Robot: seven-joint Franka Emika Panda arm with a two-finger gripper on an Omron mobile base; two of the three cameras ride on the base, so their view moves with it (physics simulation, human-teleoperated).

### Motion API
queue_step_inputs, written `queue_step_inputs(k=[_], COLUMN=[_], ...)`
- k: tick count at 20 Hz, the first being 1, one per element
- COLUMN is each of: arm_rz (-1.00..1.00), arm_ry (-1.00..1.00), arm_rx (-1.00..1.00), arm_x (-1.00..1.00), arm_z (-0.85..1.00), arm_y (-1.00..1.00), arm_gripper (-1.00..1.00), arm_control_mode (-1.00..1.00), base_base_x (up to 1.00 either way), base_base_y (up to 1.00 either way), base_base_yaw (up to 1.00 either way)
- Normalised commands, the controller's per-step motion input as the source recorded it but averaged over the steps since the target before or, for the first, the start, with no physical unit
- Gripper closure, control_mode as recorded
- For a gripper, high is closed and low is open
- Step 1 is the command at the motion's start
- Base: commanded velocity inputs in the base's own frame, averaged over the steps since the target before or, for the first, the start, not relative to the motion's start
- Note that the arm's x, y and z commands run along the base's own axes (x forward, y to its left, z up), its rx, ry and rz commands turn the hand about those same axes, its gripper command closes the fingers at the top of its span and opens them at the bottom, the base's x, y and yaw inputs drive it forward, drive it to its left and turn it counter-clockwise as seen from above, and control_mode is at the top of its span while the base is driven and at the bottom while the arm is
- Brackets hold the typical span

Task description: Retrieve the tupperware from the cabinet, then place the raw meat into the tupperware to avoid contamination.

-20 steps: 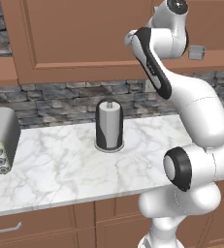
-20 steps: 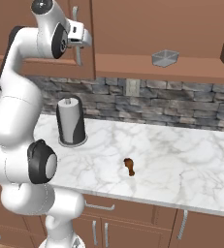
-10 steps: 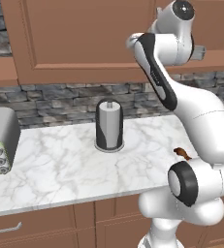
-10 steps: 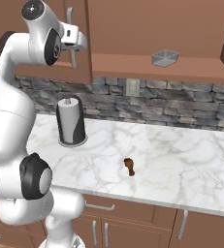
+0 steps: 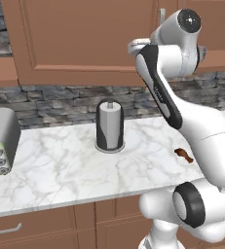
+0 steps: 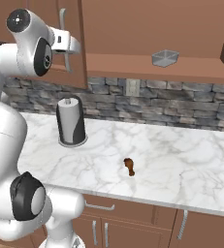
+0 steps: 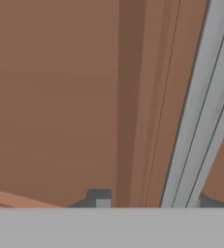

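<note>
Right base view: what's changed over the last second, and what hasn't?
The arm's upper joints have swung left and its elbow has dropped, while the gripper stays up at the cabinet door's silver handle. Nothing taken or released that I can see. The tupperware, raw meat and paper towel roll stayed put.

Tupperware (image 6: 165,58): on the open cabinet (image 6: 147,34) shelf, upper right. Raw meat (image 6: 129,166): on the marble table (image 6: 181,164), well apart from the paper towel roll (image 6: 71,121). Tool (image 6: 71,46): at the cabinet door's silver handle (image 6: 63,29).
</note>
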Motion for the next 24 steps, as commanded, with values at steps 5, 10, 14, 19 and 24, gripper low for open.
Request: queue_step_inputs(k=[5,10,14,19,24], arm_rz=[-0.02,-0.02,-0.02,-0.01,0.00], arm_ry=[-0.06,-0.06,-0.05,-0.02,0.00], arm_rx=[0.00,0.00,0.00,0.00,0.00], arm_x=[-0.46,-0.47,-0.47,-0.45,-0.38], arm_z=[-0.15,-0.15,-0.15,-0.16,-0.14], arm_y=[0.52,0.53,0.53,0.55,0.59], arm_gripper=[1.00,1.00,1.00,1.00,1.00], arm_control_mode=[-1.00,-1.00,-1.00,-1.00,-1.00], base_base_x=[0.00,0.00,0.00,0.00,0.00], base_base_y=[0.00,0.00,0.00,0.00,0.00], base_base_yaw=[0.00,0.00,0.00,0.00,0.00])
